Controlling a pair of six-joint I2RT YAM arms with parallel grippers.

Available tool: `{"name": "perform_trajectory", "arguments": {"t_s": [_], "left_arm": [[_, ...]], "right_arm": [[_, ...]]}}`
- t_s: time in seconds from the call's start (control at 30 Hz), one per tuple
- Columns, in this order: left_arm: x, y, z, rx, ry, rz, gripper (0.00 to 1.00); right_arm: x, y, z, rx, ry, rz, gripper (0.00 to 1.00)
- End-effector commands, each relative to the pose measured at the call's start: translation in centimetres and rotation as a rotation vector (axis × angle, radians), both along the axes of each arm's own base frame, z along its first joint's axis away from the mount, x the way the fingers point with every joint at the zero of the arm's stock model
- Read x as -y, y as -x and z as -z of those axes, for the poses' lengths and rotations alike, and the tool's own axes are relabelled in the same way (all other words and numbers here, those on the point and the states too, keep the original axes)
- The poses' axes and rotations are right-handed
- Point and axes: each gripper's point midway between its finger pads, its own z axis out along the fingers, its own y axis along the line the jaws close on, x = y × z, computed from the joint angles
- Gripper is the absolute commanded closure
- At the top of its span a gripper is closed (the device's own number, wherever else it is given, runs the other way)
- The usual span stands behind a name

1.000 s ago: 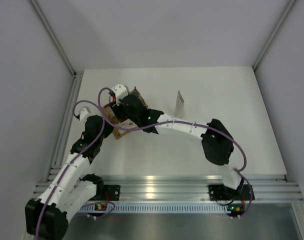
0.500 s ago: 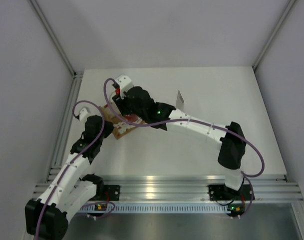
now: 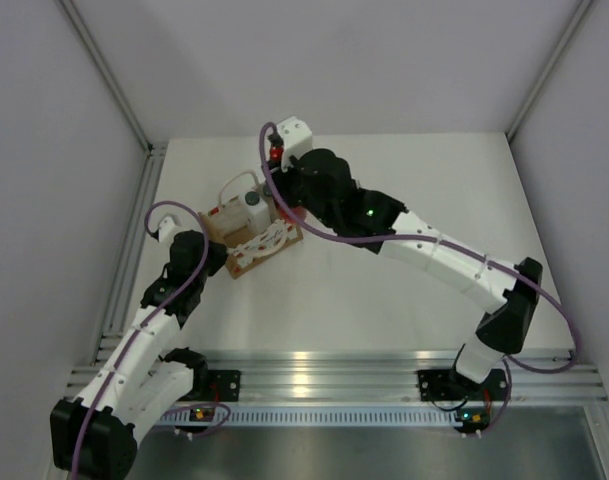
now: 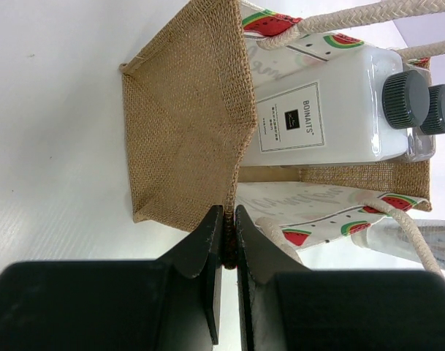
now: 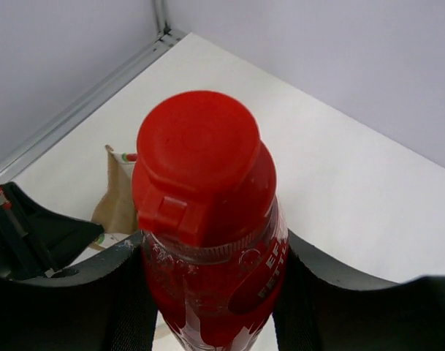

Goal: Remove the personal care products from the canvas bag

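The canvas bag (image 3: 252,243) lies on the white table with its opening showing, and appears in the left wrist view (image 4: 180,131). My left gripper (image 4: 229,219) is shut on the bag's jute edge; in the top view it (image 3: 220,256) is at the bag's near-left corner. A white bottle (image 4: 310,117) with a dark cap and a second dark-capped bottle (image 4: 441,108) lie inside. My right gripper (image 5: 207,292) is shut on the red bottle (image 5: 207,219), held in the air just right of the bag (image 3: 294,210). A pale grey tube-like item (image 4: 419,241) lies beside the bag.
Metal frame rails run along the table's left edge (image 3: 134,230) and near edge (image 3: 334,375). Grey walls enclose the table on three sides. My right arm (image 3: 434,255) stretches diagonally across the middle of the table.
My right gripper has lifted out of the bag and moved back and to the right with the red bottle. The white bottle in the bag is uncovered. The left gripper has stayed put.
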Motion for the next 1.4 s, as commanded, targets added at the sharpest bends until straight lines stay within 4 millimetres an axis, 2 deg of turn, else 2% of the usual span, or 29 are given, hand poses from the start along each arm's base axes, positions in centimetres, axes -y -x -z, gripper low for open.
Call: {"name": "perform_trajectory", "arguments": {"t_s": [0.0, 0.03, 0.1, 0.13, 0.2, 0.23, 0.27, 0.3, 0.33, 0.37, 0.4, 0.43, 0.47, 0.5, 0.53, 0.6, 0.63, 0.7, 0.73, 0.87, 0.9, 1.03, 1.27, 1.3, 1.37], "left_arm": [[0.1, 0.0, -1.1, 0.027, 0.015, 0.005, 1.0], [0.1, 0.0, -1.0, 0.026, 0.015, 0.005, 1.0], [0.1, 0.1, -1.1, 0.029, 0.015, 0.007, 1.0], [0.2, 0.1, -1.1, 0.029, 0.017, 0.008, 1.0], [0.2, 0.1, -1.0, 0.027, 0.018, 0.009, 1.0], [0.2, 0.1, -1.1, 0.027, 0.018, 0.009, 1.0], [0.2, 0.1, -1.1, 0.027, 0.018, 0.01, 1.0], [0.2, 0.1, -1.1, 0.026, 0.019, 0.012, 1.0], [0.2, 0.1, -1.1, 0.028, 0.02, 0.012, 1.0], [0.2, 0.1, -1.1, 0.028, 0.02, 0.012, 1.0], [0.3, 0.1, -1.1, 0.028, 0.022, 0.012, 1.0], [0.3, 0.0, -1.2, 0.029, 0.021, 0.014, 1.0], [0.3, 0.1, -1.2, 0.029, 0.022, 0.016, 1.0], [0.3, 0.0, -1.2, 0.027, 0.02, 0.016, 1.0], [0.4, 0.0, -1.2, 0.027, 0.018, 0.019, 1.0], [0.4, 0.0, -1.2, 0.025, 0.019, 0.021, 1.0], [0.4, -0.1, -1.2, 0.025, 0.019, 0.021, 1.0], [0.4, -0.1, -1.1, 0.021, 0.018, 0.021, 1.0], [0.4, -0.2, -1.2, 0.021, 0.016, 0.02, 1.0], [0.4, -0.4, -0.9, 0.008, 0.007, 0.017, 1.0], [0.3, -0.4, -0.6, 0.001, 0.006, 0.015, 1.0], [0.4, -0.4, -0.4, -0.01, 0.002, 0.018, 1.0], [0.4, -0.5, -0.3, -0.013, 0.005, 0.019, 1.0], [0.5, -0.5, -0.2, -0.016, 0.005, 0.02, 1.0], [0.5, -0.4, -0.1, -0.018, 0.006, 0.02, 1.0]], "right_arm": [[7.6, -1.2, -10.2, 0.147, -0.212, 0.127, 1.0], [9.2, -2.6, -9.8, 0.15, -0.199, 0.165, 1.0], [11.7, -3.2, -10.7, 0.168, -0.219, 0.197, 1.0], [13.8, -4.8, -9.8, 0.161, -0.209, 0.249, 1.0], [16.6, -5.4, -10.5, 0.176, -0.229, 0.289, 1.0], [19.1, -6.3, -10.2, 0.183, -0.221, 0.345, 1.0], [20.4, -6.8, -9.8, 0.18, -0.217, 0.373, 1.0], [23.0, -8.1, -8.4, 0.169, -0.207, 0.437, 1.0], [24.6, -7.9, -8.8, 0.184, -0.227, 0.46, 1.0], [25.4, -8.3, -8.1, 0.182, -0.236, 0.461, 1.0], [26.5, -8.6, -8.6, 0.21, -0.289, 0.476, 1.0], [28.9, -9.1, -6.8, 0.202, -0.287, 0.522, 1.0], [29.7, -9.4, -6.2, 0.209, -0.301, 0.533, 1.0], [31.7, -10.2, -4.9, 0.217, -0.318, 0.581, 1.0], [32.3, -10.3, -4.4, 0.216, -0.328, 0.586, 1.0], [33.2, -10.9, -2.9, 0.207, -0.339, 0.577, 1.0], [33.7, -11.4, -1.3, 0.217, -0.337, 0.584, 1.0], [33.6, -11.7, 0.1, 0.242, -0.313, 0.565, 1.0], [33.5, -12.0, 1.7, 0.246, -0.306, 0.559, 1.0], [33.1, -12.8, 4.9, 0.241, -0.286, 0.544, 1.0], [33.0, -12.8, 6.3, 0.224, -0.283, 0.543, 1.0], [32.5, -13.5, 8.9, 0.192, -0.27, 0.528, 1.0], [31.6, -13.9, 12.3, 0.186, -0.237, 0.494, 0.99], [31.4, -13.9, 12.7, 0.181, -0.221, 0.492, 0.97], [31.5, -14.1, 13.7, 0.163, -0.202, 0.504, 0.86]]}}
